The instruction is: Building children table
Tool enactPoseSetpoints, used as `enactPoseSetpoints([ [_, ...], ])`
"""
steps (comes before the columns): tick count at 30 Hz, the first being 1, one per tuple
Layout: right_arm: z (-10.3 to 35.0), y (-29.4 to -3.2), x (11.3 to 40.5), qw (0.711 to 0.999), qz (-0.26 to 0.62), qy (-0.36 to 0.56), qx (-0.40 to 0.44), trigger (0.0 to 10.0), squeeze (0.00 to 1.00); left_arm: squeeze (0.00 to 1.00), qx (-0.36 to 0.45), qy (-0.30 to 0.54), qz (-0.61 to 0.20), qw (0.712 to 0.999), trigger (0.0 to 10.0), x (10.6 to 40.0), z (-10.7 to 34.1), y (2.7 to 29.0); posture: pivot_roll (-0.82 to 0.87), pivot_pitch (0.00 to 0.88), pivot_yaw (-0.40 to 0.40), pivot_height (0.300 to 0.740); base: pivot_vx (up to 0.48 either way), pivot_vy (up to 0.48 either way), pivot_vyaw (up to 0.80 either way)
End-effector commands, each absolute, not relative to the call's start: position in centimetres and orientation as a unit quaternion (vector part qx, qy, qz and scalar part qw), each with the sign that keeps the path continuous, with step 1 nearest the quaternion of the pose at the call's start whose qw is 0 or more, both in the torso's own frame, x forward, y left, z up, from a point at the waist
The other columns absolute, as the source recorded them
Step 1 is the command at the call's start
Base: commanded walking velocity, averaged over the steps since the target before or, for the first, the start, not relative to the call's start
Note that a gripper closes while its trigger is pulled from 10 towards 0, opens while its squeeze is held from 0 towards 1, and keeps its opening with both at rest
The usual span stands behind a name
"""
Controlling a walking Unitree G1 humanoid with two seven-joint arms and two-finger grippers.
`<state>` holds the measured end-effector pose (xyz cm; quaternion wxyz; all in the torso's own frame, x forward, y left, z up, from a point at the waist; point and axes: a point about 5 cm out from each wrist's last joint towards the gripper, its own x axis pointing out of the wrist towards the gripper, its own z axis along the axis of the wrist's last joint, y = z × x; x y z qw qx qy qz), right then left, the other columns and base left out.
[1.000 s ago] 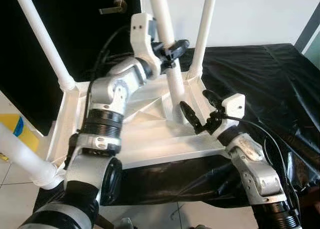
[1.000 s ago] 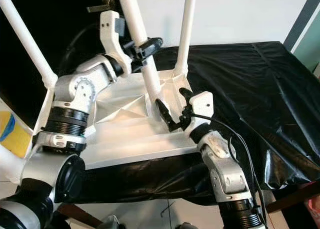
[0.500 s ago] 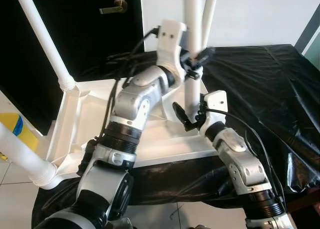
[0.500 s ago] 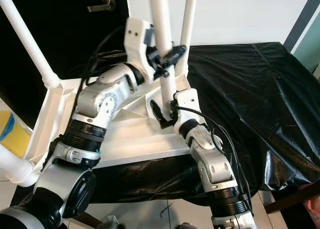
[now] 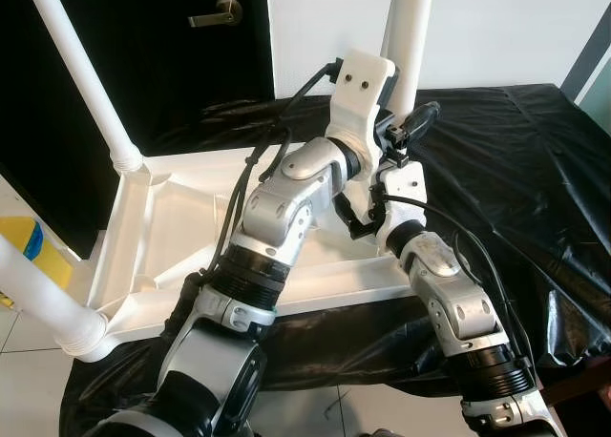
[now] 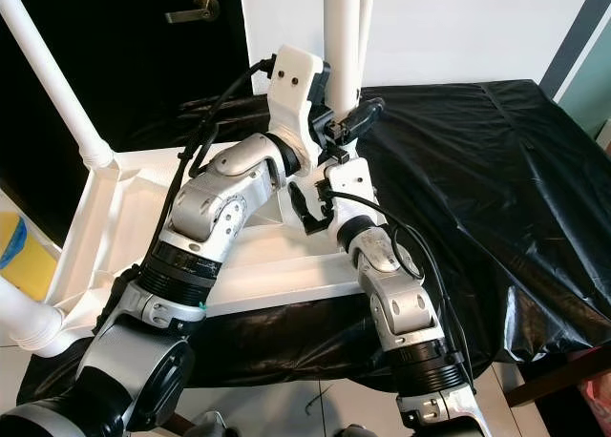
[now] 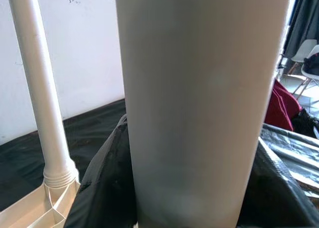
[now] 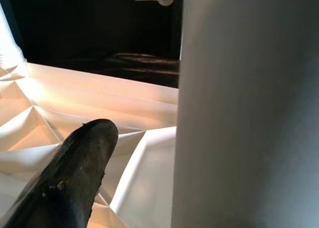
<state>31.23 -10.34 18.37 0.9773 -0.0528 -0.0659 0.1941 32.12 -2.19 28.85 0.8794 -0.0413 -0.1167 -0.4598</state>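
A white children's table [image 5: 191,218] lies upside down on a black cloth [image 5: 516,170]. Legs stand at its far left corner [image 5: 86,84], near left corner [image 5: 38,299] and far right corner [image 6: 366,17]. My left gripper [image 5: 406,132] is shut on another white leg [image 5: 410,27], held upright over the table's right side, close in front of the far right leg. The left wrist view has this leg [image 7: 199,103] up close. My right gripper [image 5: 368,213] is open low at that leg's base, with one black finger [image 8: 70,183] beside the leg [image 8: 249,113].
A black door with a lever handle [image 5: 215,15] and a white wall stand behind the table. A yellow object [image 5: 24,251] sits on the tiled floor at the left. The black cloth spreads out to the right.
My left gripper has carried the leg to the right and stood it upright. My right gripper has moved in to the leg's base.
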Motion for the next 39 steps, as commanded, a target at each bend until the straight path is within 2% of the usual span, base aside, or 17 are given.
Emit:
enactPoseSetpoints([
  [1,18.5,-10.0,31.4,0.977,0.198,-0.063,-0.055,10.0,0.00,0.00,-0.042,-0.125,-0.480,0.867,10.0,31.3,29.2,-3.0,-0.03,0.000,-0.007,0.740,0.000,0.000,0.00],
  [2,18.5,-10.1,31.5,0.977,0.196,-0.061,-0.056,5.7,0.00,0.00,-0.040,-0.126,-0.479,0.868,10.0,31.3,29.2,-3.0,-0.03,0.000,-0.008,0.740,0.000,0.000,0.00],
  [3,18.4,-10.1,31.5,0.978,0.193,-0.057,-0.057,3.9,0.00,0.00,-0.039,-0.128,-0.479,0.868,10.0,31.3,29.2,-3.0,-0.04,0.000,-0.008,0.740,0.000,0.000,0.00],
  [5,18.3,-10.2,31.5,0.978,0.191,-0.055,-0.057,3.9,0.00,0.00,-0.038,-0.129,-0.479,0.867,10.0,31.3,29.3,-3.0,-0.04,0.000,-0.008,0.740,0.000,0.000,0.00],
  [6,18.2,-10.2,31.5,0.979,0.190,-0.051,-0.057,0.0,0.00,0.00,-0.037,-0.131,-0.480,0.867,10.0,31.2,29.3,-3.1,-0.04,0.000,-0.007,0.740,0.000,0.000,0.00],
  [23,17.9,-10.1,31.4,0.978,0.193,-0.041,-0.065,0.0,0.00,0.00,-0.025,-0.134,-0.485,0.864,10.0,31.0,29.3,-3.5,-0.04,0.000,-0.004,0.740,0.000,0.000,0.00],
  [24,17.9,-10.2,31.6,0.980,0.184,-0.038,-0.062,10.0,0.00,0.46,-0.026,-0.133,-0.488,0.862,10.0,30.9,29.3,-3.7,-0.04,0.000,0.001,0.740,0.000,0.000,0.00],
  [25,17.9,-10.3,31.7,0.983,0.171,-0.037,-0.055,10.0,0.00,1.00,-0.034,-0.128,-0.493,0.860,10.0,30.8,29.3,-3.8,-0.04,0.000,0.007,0.740,0.000,0.000,0.00],
  [31,18.1,-10.5,31.9,0.988,0.146,-0.039,-0.037,10.0,0.00,1.00,-0.048,-0.121,-0.503,0.854,10.0,30.6,29.3,-3.8,-0.04,0.000,0.007,0.740,0.000,0.000,0.00],
  [32,18.2,-10.8,32.1,0.991,0.123,-0.041,-0.026,10.0,0.00,0.00,-0.041,-0.128,-0.497,0.857,10.0,30.7,29.4,-3.6,-0.04,0.000,0.009,0.740,0.000,0.000,0.00],
  [34,18.2,-11.4,32.2,0.995,0.091,-0.041,-0.011,10.0,0.00,0.00,-0.028,-0.143,-0.485,0.863,10.0,30.9,29.6,-3.3,-0.04,0.000,0.010,0.740,0.000,0.000,0.00],
  [39,18.2,-11.9,32.3,0.997,0.072,-0.040,-0.001,10.0,0.00,0.00,-0.025,-0.154,-0.474,0.867,10.0,31.0,29.8,-3.1,-0.04,0.000,0.011,0.740,0.000,0.000,0.00],
])
